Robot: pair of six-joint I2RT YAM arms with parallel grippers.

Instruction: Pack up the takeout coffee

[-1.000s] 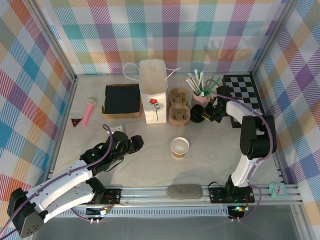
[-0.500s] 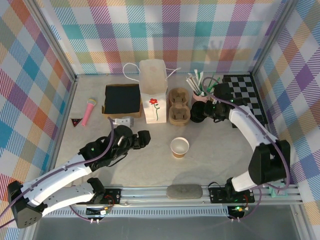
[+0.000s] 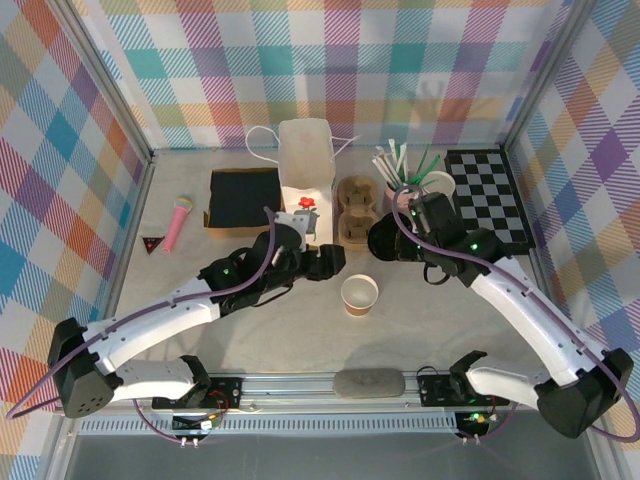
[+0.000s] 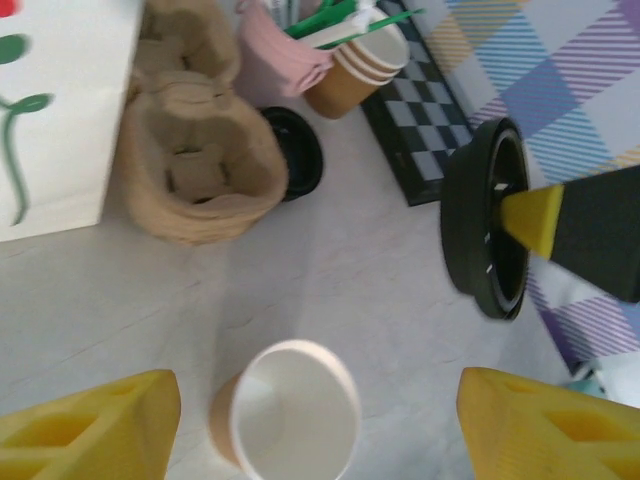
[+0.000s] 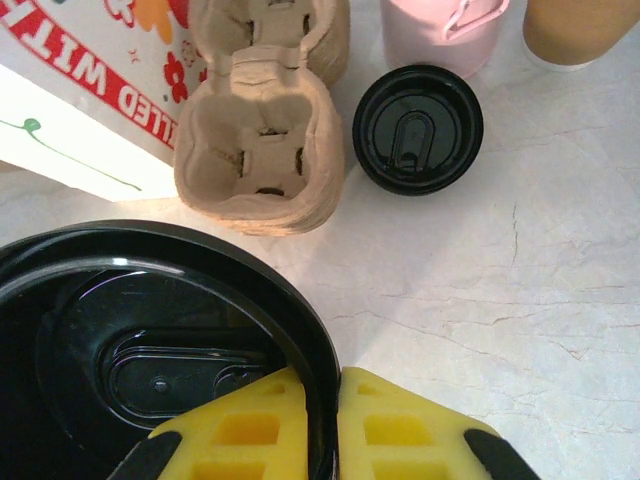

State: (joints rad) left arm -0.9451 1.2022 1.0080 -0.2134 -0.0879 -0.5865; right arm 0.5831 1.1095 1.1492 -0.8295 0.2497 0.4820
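My right gripper [image 5: 322,425] is pinched shut on the rim of the black lid [image 5: 150,330], which the left wrist view shows tilted almost on edge. My left gripper [image 4: 315,405] stands wide and empty, well above the kraft cup [image 3: 359,294] and off to its back left. That cup sits upright and uncovered on bare table, in front of the pulp carrier [image 3: 357,212] and touching nothing. My main worry is the thin rim grip. If I press the lid down before levelling it, I expect it to pivot between the fingers or pop free. The cup looks light and is not braced, so an off-centre push could tip it or send it skating. Closing the left fingers hard could also dent the paper wall. Both arms converge on the same spot, so a careless approach risks knocking wrist against wrist. Room is good on the near side and to the cup's right. Behind it the paper bag [image 3: 305,180], the carrier, a spare lid [image 5: 418,128] and the pink cup of straws [image 3: 402,190] crowd together.
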